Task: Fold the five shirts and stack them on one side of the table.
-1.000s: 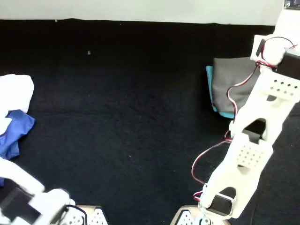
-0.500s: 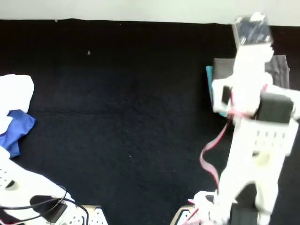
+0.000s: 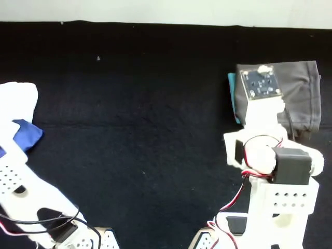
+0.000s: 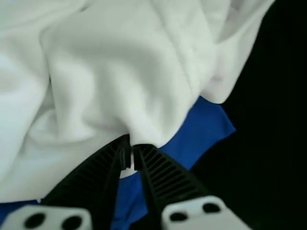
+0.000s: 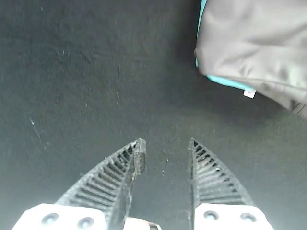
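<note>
Because the unfolded work lay at the left edge of the counter (image 3: 135,104), that was where the left arm (image 3: 23,192) was placed. A white shirt (image 4: 120,72) sat there in a loose, crumpled heap, lying over a blue shirt (image 4: 204,127) whose corner poked out from beneath it onto the dark cloth. Neither had been folded, so both looked to be waiting their turn, and the white one, being on top, was the natural one to take first. The left tool (image 4: 130,155) was pressed nearly together on a ridge of the white shirt, right where white met blue. A small tuck of white cloth showed between the tips. The blue shirt seemed to lie under the pinch rather than in it, though that could not be told for sure. Such a narrow bite on a soft fold would likely serve for dragging the shirt out to the middle of the counter, the likely place to spread and fold it.

Further right, the right tool (image 5: 165,153) hung above the counter's dark cloth with its jaws partly open, holding nothing and touching nothing. Near it, toward the right edge, was the finished stack: a grey shirt (image 3: 290,93) folded into a neat rectangle on top of a teal shirt (image 3: 232,98), of which a thin edge showed. Stacking on that side fitted the task's call for one pile and put the right arm (image 3: 282,199) close to it. Whether another shirt lay hidden in the stack could not be told.
</note>
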Action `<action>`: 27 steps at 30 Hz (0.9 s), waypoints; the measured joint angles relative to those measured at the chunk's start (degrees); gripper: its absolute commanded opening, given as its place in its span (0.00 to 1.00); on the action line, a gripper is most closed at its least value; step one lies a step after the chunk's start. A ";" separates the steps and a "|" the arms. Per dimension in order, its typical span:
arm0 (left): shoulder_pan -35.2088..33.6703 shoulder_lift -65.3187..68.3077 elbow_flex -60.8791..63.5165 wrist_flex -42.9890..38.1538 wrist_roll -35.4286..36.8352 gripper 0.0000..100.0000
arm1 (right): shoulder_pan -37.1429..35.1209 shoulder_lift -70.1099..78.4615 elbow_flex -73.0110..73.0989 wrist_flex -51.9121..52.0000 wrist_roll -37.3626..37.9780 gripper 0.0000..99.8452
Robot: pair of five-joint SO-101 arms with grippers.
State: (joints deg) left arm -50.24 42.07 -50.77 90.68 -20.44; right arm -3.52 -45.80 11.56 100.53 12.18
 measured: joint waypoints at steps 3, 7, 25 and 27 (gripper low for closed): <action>4.31 -0.97 -5.98 6.07 0.44 0.01 | 0.00 -0.79 2.11 0.00 0.00 0.15; 9.23 -5.45 -9.76 9.49 0.44 0.01 | 0.09 -0.88 3.43 0.00 0.00 0.15; 30.42 -47.12 -9.93 10.46 5.36 0.01 | 0.09 -0.88 8.26 -3.25 0.00 0.15; 34.90 -51.25 -10.02 10.46 5.36 0.01 | 0.09 -0.88 8.26 -3.25 0.00 0.15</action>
State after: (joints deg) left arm -15.34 -9.19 -60.79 101.14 -15.08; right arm -3.43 -46.68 19.82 97.27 12.18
